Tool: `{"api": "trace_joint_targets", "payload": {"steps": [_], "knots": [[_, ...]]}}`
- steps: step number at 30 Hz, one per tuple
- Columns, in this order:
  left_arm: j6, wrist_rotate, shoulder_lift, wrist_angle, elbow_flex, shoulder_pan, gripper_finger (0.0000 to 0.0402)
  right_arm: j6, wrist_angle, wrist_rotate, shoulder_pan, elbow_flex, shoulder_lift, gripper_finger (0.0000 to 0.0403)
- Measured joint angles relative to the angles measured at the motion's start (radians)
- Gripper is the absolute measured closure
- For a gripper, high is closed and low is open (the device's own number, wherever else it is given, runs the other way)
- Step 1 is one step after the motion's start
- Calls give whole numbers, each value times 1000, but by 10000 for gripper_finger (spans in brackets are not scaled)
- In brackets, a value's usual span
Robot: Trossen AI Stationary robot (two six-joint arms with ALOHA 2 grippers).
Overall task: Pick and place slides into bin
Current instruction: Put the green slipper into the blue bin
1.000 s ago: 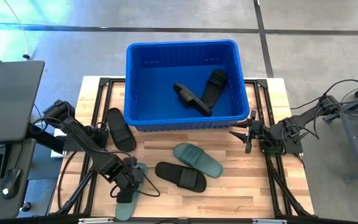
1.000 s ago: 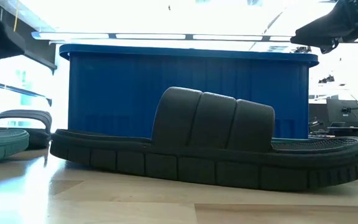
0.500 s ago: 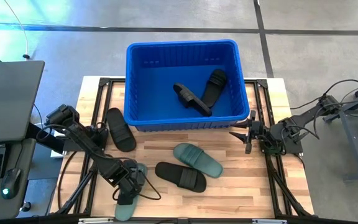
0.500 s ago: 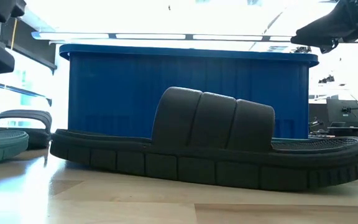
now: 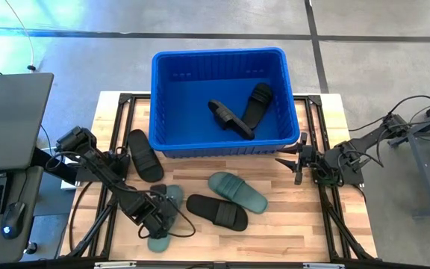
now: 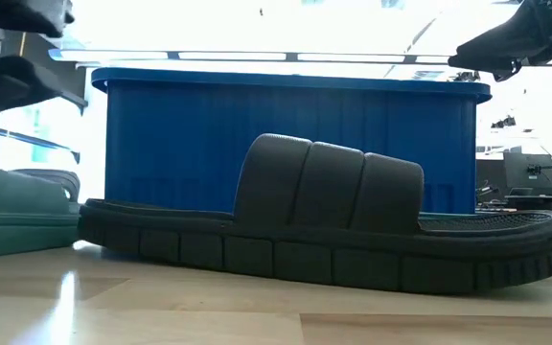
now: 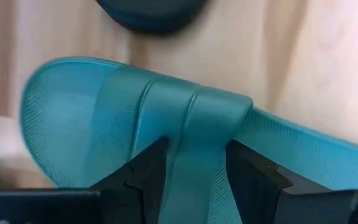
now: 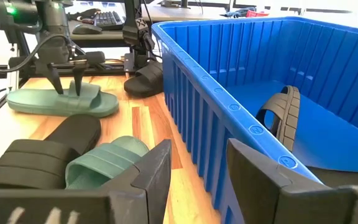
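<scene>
on the table: the wooden top is carrying the whole job, with the bin at the far edge and loose slides lying on the planks in front of it, so each one is needing only a short lift.
bin: the blue tub is sitting between my two arms, open side up, already holding two black slides, one leaning across the other where they landed.
slides still out: a black slide and a green slide are lying side by side in the middle, just touching; another black slide is resting beside the bin's left wall.
near green slide: it is lying flat near the front left edge, and it is the one i am working on.
left gripper: i am straddling the strap of this green slide, one finger on each side of it, because the strap is the easiest part to pinch; the fingers are standing apart with the strap between them, and i judge they are already squeezing it.
right gripper: my other pincer is waiting just beside the bin's right front corner, fingers spread and holding nothing, i judge to stay out of the way.
</scene>
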Motion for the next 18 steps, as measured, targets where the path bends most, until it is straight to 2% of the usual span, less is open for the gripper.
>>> {"api": "trace_joint_targets", "payload": {"steps": [3,8,13,16,18], "knots": [[4,-77,0,0,0,0,252,0,0,0,0,0,0,256],[6,-122,0,-2,-1,0,252,0,0,0,0,0,0,258],[7,-230,0,-23,-1,1,256,-15,0,0,0,0,0,256],[7,-249,0,-37,-5,6,285,-15,0,0,0,0,0,257],[7,-242,0,-37,-6,14,325,-17,0,0,0,0,0,258]]}}
